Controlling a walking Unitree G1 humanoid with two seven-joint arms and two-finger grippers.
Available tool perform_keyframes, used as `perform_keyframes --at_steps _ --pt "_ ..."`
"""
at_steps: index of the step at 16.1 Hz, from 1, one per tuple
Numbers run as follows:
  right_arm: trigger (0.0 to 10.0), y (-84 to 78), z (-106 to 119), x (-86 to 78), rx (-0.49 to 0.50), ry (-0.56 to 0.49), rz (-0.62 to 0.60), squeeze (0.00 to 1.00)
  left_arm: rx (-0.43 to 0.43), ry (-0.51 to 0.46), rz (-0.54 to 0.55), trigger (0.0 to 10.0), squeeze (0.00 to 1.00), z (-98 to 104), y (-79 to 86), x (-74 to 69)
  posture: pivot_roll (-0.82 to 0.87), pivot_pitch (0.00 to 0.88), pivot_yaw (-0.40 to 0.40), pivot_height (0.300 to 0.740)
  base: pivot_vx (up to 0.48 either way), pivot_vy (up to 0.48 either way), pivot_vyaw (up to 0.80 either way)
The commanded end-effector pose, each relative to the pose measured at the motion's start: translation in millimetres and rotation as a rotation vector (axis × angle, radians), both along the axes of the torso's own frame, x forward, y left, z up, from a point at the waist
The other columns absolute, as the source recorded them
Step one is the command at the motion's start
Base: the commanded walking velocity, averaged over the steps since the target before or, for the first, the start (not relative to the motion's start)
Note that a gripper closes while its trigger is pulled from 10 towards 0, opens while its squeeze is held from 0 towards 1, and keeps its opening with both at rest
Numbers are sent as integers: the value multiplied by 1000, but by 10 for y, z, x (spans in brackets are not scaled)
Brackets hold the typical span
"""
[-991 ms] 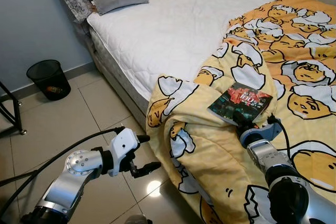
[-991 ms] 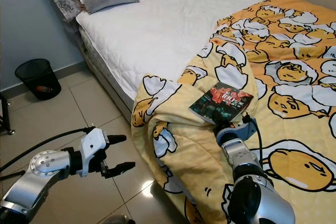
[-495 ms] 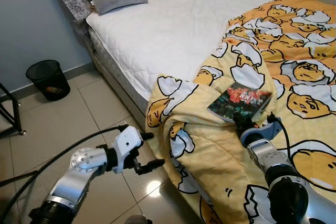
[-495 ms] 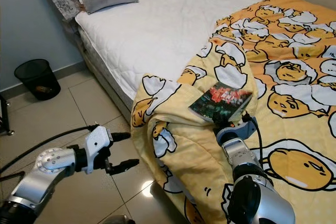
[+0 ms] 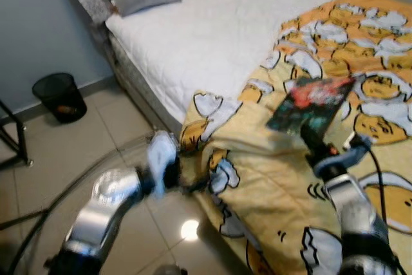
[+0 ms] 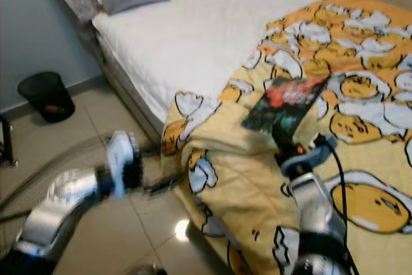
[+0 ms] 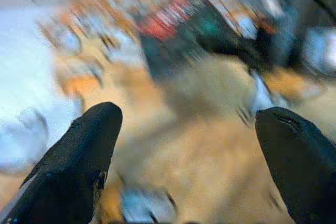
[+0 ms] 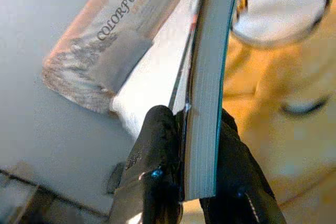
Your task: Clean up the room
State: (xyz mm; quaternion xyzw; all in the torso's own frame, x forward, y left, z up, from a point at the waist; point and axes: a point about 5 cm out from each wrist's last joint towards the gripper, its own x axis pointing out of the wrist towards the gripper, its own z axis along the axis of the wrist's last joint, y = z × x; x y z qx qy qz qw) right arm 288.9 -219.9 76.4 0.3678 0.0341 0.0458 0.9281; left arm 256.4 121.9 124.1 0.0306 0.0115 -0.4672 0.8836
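My right tool (image 8: 184, 182) is clenched on the book (image 5: 311, 103), which sits tilted in the air just above the yellow egg-print blanket (image 6: 257, 178) on the bed (image 5: 212, 37). The wrist view shows both black fingers (image 8: 152, 166) pinching the page block near its lower edge, one on each cover. I judge the book to be a light, fairly stiff paperback: it holds its shape while gripped at one end only, but the glossy cover looks slippery and the free end could sag or swing if I move sharply. A grip closer to the spine, or nearer the middle of the edge, would likely twist less than this hold at the border. The pinch should stay firm without creasing the pages. My left tool (image 7: 184, 156) is released, its two fingers spread wide and pointing toward the blanket and the book, blurred beside the bed's edge over the tiled floor (image 5: 77, 146). A black wastebasket (image 5: 60, 96) stands by the wall, well apart from the book.
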Motion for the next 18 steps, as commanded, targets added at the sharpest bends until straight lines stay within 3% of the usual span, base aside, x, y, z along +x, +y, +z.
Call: perform_keyframes --at_steps 1,3,5,6,8,12,13,18 --pt "9725 2 245 51 -118 -90 -30 0 29 -5 89 10000 608 -35 75 8 51 0 85 740 0 0 0" --pt "10000 95 331 -17 -315 -59 -118 0 165 -81 371 10000 557 -126 210 72 48 0 89 740 0 0 0" --pt "10000 206 310 -107 -372 4 -157 0 138 -21 493 10000 510 -153 241 37 49 0 84 740 0 0 -794" --pt "10000 232 302 -125 -400 13 -163 0 133 -28 510 10000 380 -142 244 34 51 0 81 740 0 0 -788" --pt "10000 318 299 -124 -473 32 -174 0 132 -61 573 10000 361 -109 254 38 65 0 67 740 0 0 -794" --pt "10000 334 328 -130 -443 46 -218 0 130 -70 631 10000 282 -83 280 61 89 0 46 740 0 0 -791" --pt "10000 335 314 -130 -457 65 -225 0 131 -68 644 10000 0 -74 303 60 92 0 44 740 0 0 -788" --pt "10000 393 259 -109 -524 120 -172 0 114 -63 675 10000 0 -65 357 99 97 0 38 740 0 0 -788"
